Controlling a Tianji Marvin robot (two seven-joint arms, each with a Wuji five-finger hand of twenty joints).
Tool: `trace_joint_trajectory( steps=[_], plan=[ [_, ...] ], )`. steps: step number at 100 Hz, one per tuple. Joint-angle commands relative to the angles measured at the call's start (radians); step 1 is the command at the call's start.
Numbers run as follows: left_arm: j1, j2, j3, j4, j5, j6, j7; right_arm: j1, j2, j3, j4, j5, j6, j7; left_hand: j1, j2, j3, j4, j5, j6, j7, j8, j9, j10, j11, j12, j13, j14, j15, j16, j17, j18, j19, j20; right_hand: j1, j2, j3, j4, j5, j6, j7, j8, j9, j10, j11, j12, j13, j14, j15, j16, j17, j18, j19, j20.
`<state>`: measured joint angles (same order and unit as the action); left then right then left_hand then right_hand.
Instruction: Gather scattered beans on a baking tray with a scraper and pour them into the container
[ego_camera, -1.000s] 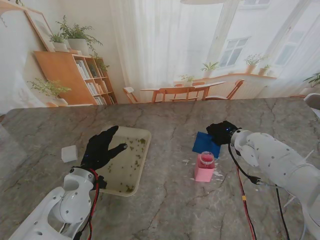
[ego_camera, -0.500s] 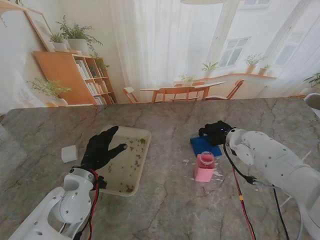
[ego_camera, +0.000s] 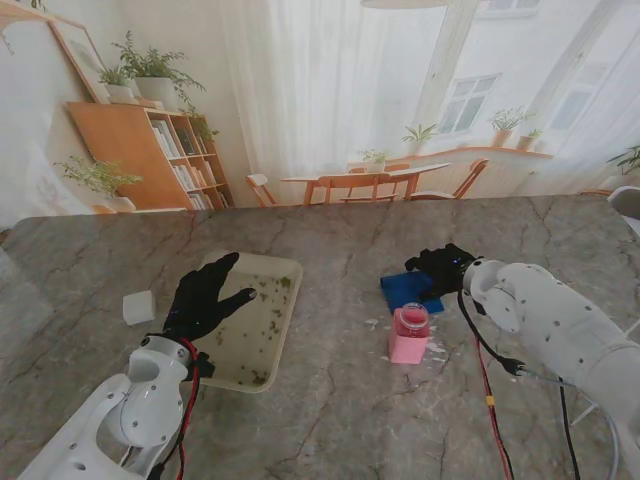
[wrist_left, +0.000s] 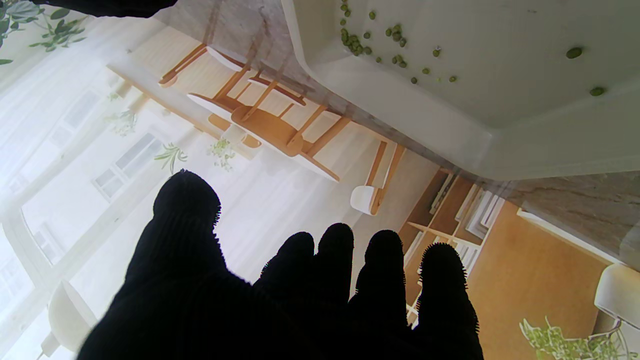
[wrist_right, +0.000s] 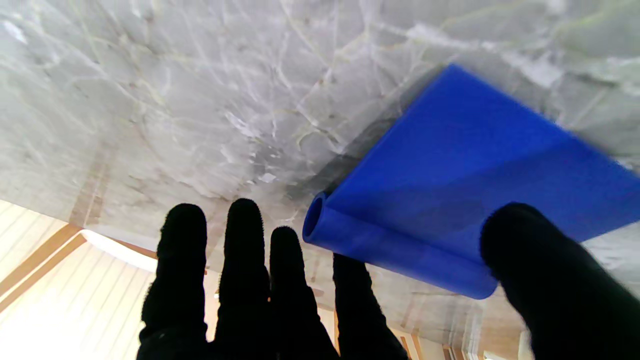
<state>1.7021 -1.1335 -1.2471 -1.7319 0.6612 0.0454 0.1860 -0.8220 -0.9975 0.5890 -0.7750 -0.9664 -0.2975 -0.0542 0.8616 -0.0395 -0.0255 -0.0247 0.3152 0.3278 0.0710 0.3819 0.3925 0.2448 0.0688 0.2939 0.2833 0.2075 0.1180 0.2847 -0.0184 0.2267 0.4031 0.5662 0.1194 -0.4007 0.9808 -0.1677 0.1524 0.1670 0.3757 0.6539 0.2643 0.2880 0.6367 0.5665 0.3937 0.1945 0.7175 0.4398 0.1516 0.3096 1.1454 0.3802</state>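
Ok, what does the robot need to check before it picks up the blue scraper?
1. Right hand at the blue scraper: ok, the thumb and one finger bracket its rolled edge in the right wrist view.
2. Firm grasp on the scraper: not yet; in that view the fingers look spread.
3. Left hand free: ok, open and hovering over the tray's left side.
4. Beans in the tray: ok, scattered inside it.
5. Pink container upright: ok, it stands nearer to me than the scraper.
6. Container open for pouring: cannot tell.
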Motion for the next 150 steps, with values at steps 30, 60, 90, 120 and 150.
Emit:
trace_joint_trajectory(
  steps=[30,60,90,120,150],
  plan=[
    [-0.004,0.000,0.010,0.008,-0.003,-0.008,-0.004,0.023,0.023,-0.059,0.017,-0.009,-0.090,0.012,0.029,0.045,-0.013,-0.015,0.008,0.001,0.003,0.008,0.016,-0.033,-0.001,0.008,0.026,-0.026,-0.002,0.010,-0.001,-0.033,0.011,-0.014,-0.089,-0.124,0.055,-0.034,0.010,0.302,-0.419,-0.271,-0.129,0.141,-0.257,-0.048,-0.141,0.082,-0.073,-0.051,-0.078,0.035,-0.021,-0.032],
    [-0.010,0.000,0.015,0.012,-0.001,-0.010,-0.007,0.123,-0.002,-0.305,0.136,0.091,-0.124,-0.094,0.031,0.050,-0.013,-0.016,0.010,0.001,0.004,0.008,0.020,-0.035,0.000,0.009,0.028,-0.026,-0.002,0.010,0.000,-0.037,0.013,-0.015,-0.057,-0.163,0.088,-0.032,0.022,0.333,-0.408,-0.381,-0.127,0.135,-0.272,-0.019,-0.140,0.083,-0.082,-0.058,-0.069,0.027,-0.005,-0.025],
    [-0.013,0.000,0.018,0.014,-0.001,-0.010,-0.007,0.176,-0.067,-0.507,0.287,0.192,-0.168,-0.238,0.035,0.061,-0.013,-0.017,0.010,0.003,0.004,0.008,0.020,-0.034,0.000,0.009,0.030,-0.026,-0.001,0.010,0.000,-0.038,0.015,-0.016,0.024,-0.226,0.156,-0.026,0.005,0.065,0.027,0.312,-0.062,0.024,0.097,0.130,-0.067,0.035,0.031,0.005,-0.008,0.006,0.027,0.006],
    [-0.007,0.000,0.014,0.008,0.000,-0.003,-0.004,0.182,-0.137,-0.618,0.416,0.269,-0.212,-0.324,0.038,0.066,-0.015,-0.018,0.012,0.002,0.005,0.008,0.023,-0.038,0.001,0.010,0.032,-0.029,-0.001,0.010,0.001,-0.040,0.018,-0.017,0.156,-0.292,0.255,-0.009,0.186,-0.352,0.907,0.211,0.010,-0.049,0.358,0.309,-0.020,0.017,0.128,0.053,0.013,0.018,0.041,0.016],
    [-0.006,0.000,0.013,0.006,-0.001,-0.002,-0.007,0.140,-0.115,-0.484,0.339,0.238,-0.136,-0.292,0.041,0.067,-0.015,-0.018,0.013,0.003,0.005,0.008,0.023,-0.035,0.000,0.010,0.032,-0.028,-0.001,0.010,0.000,-0.039,0.018,-0.019,0.345,-0.392,0.238,-0.179,0.512,-0.663,1.023,0.299,0.229,-0.227,0.529,0.408,0.139,-0.083,0.269,0.123,0.113,0.014,0.053,0.022]
  ],
)
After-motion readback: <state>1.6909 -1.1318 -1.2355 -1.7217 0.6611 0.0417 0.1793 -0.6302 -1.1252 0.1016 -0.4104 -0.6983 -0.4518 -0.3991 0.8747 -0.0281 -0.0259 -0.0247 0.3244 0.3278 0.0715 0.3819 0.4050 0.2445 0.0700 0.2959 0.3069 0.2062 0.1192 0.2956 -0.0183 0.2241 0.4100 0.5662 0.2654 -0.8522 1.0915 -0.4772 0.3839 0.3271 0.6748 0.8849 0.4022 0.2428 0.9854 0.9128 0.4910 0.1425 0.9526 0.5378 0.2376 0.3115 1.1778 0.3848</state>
